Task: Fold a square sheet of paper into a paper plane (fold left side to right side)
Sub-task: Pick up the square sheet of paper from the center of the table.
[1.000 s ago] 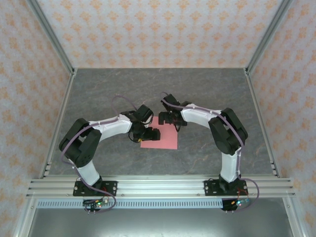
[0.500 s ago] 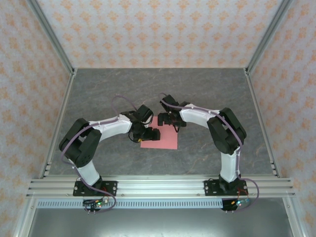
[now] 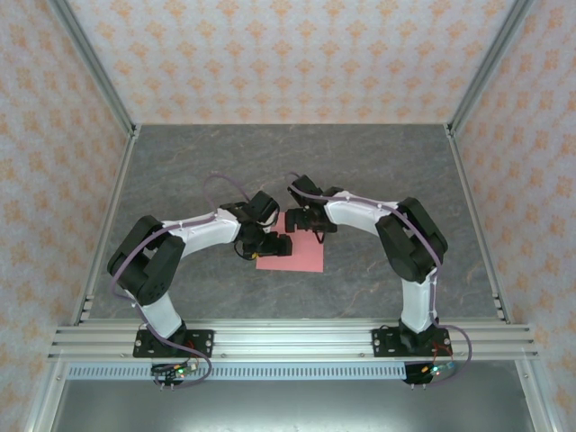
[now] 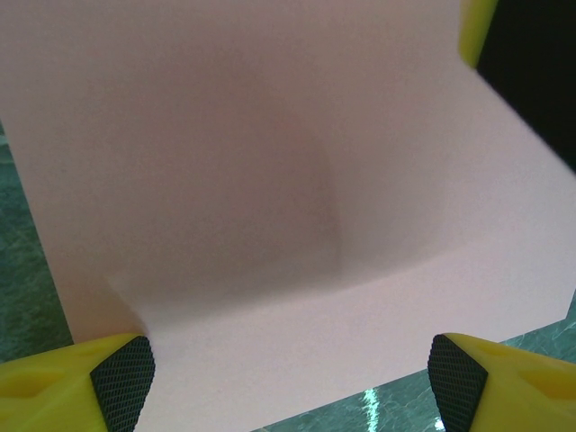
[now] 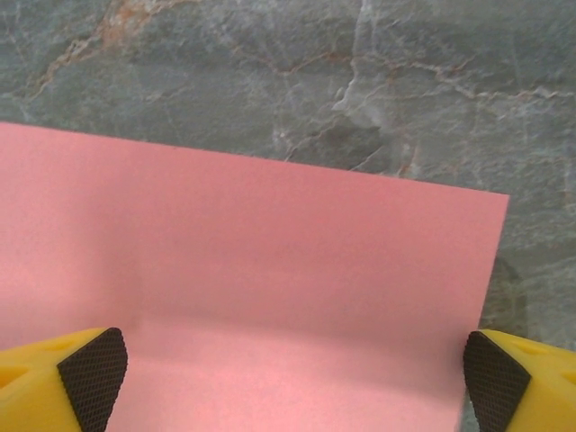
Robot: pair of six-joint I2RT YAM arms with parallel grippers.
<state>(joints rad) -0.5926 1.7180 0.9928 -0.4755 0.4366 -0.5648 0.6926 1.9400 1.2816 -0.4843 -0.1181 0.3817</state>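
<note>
Top external: left hand (image 3: 277,245) and right hand (image 3: 307,221) spread wide over the square sheet of paper (image 3: 297,257).
Likely light, limp, easily creased; pinch its left edge.

left gripper (image 3: 280,245) and right gripper (image 3: 306,223) close together over sheet (image 3: 302,257), open table (image 3: 378,162) all around

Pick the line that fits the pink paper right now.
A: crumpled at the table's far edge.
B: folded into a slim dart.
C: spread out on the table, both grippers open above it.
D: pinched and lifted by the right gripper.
C: the square sheet of paper lies spread on the table, with the left gripper and the right gripper open over it, pinching nothing.
</note>
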